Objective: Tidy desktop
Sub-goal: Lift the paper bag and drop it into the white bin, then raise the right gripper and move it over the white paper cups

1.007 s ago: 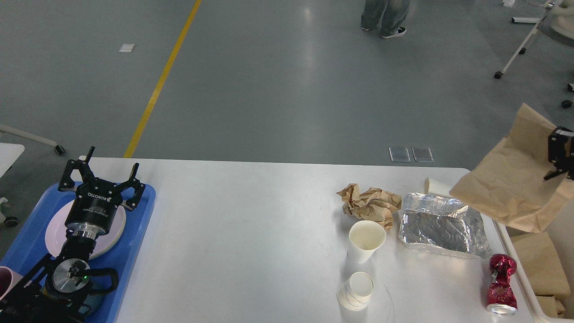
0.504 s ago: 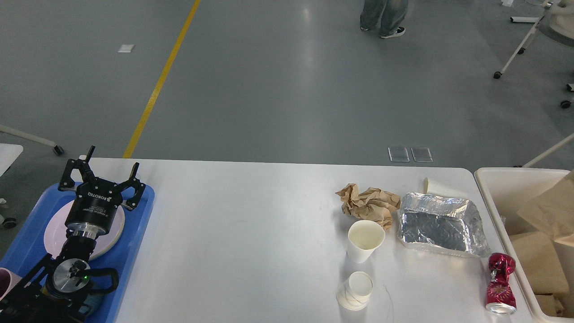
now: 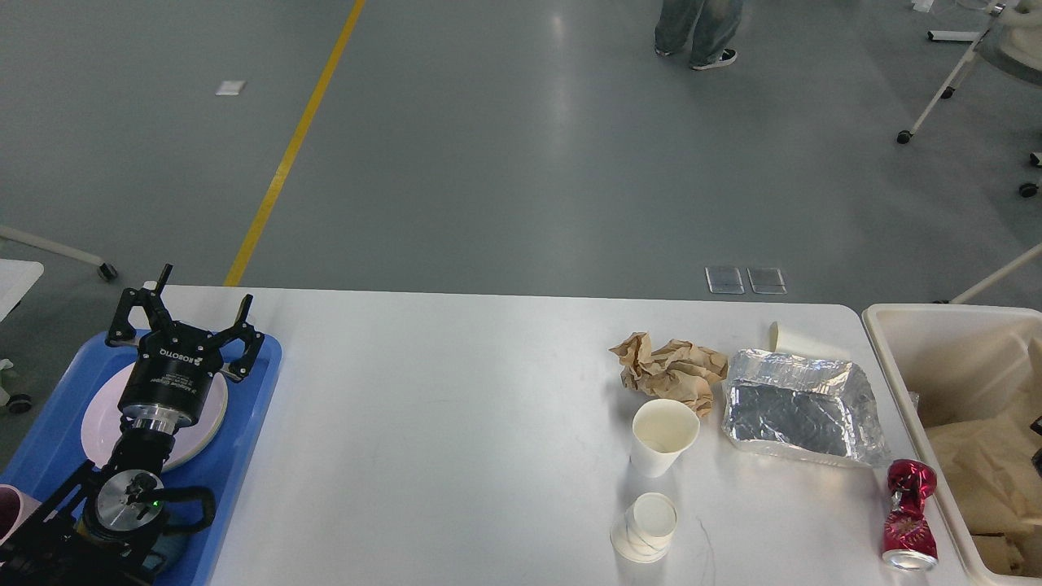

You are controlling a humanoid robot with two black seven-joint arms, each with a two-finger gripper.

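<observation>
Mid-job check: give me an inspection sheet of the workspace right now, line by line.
Surface: white desktop, bare centre.
Job's things: crumpled brown paper, upright paper cup, tipped cup, foil tray, crushed red can.
Clutter: beige bin holding brown paper; blue tray with pink plate.
Grippers: left claw open above the tray; right claw just seen at the right edge.
Cables: nothing seen.
Surroundings: person's legs, yellow floor line.

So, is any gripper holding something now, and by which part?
The left gripper is open above the tray, holding nothing. The right gripper is only partly in view, at the brown paper in the bin.
</observation>
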